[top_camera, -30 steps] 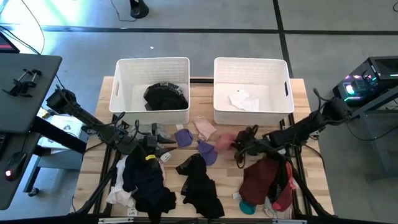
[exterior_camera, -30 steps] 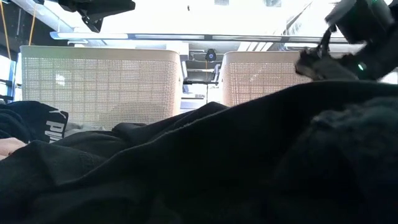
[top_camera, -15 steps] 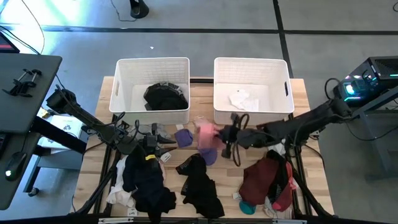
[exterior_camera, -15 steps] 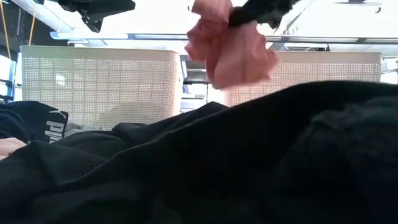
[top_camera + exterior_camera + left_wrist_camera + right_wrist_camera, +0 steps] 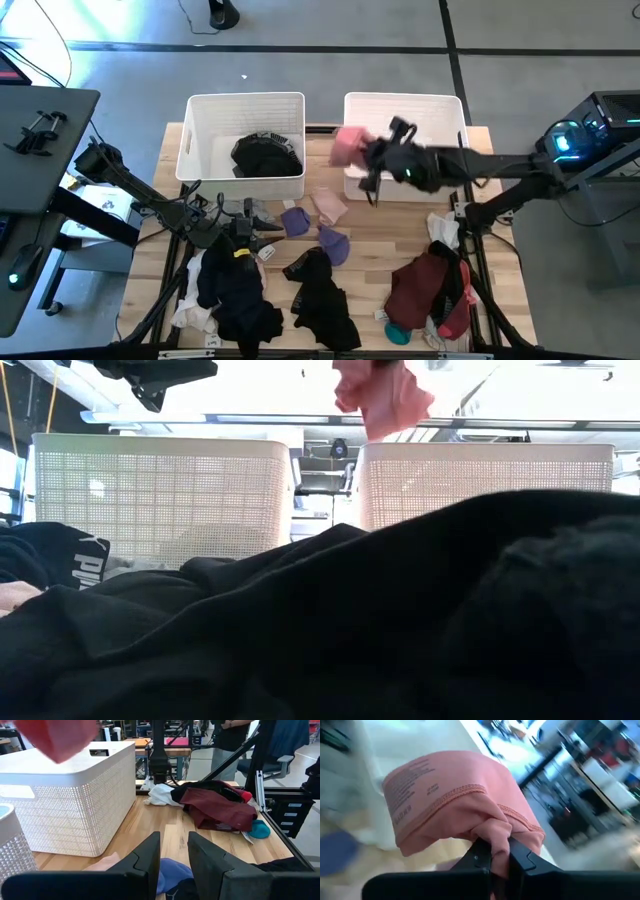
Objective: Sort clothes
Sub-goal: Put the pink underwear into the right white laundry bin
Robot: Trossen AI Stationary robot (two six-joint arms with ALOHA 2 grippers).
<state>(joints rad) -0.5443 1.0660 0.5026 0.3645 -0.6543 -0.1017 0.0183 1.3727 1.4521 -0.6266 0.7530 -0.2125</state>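
Observation:
A pink garment [image 5: 348, 143] hangs in the air over the near-left corner of the right white bin [image 5: 405, 97], with my right gripper [image 5: 364, 153] shut on it. It also shows in the low view [image 5: 385, 395] and the left wrist view [image 5: 55, 740]. My left gripper [image 5: 173, 854] stands open and level above the table's left half [image 5: 258, 233], over a lavender piece [image 5: 172, 870]. The other clothes lie loose on the table: black piles [image 5: 235, 295], a maroon pile [image 5: 425, 290] and lavender pieces [image 5: 295, 220]. My right gripper pinches a bunched fold of the pink garment [image 5: 492, 837] between its two fingers [image 5: 479, 856]. The fingers come from the table's right, slanting slightly down. The garment is lifted clear of the table and droops beyond and below the fingers, with its hem and printed label showing.
The left bin [image 5: 245, 98] holds a black garment [image 5: 266, 155]; the right bin holds a white one [image 5: 392, 160]. A pale pink piece [image 5: 328, 205] lies in front of the bins. Black cloth [image 5: 400, 620] fills the low view's foreground. A person stands beyond the table [image 5: 232, 735].
My right gripper has risen from the table beside the maroon pile and gone toward the far edge, rolling as it went. The pink garment has come up with it, lifted clear of the table and now over the right bin's near-left corner.

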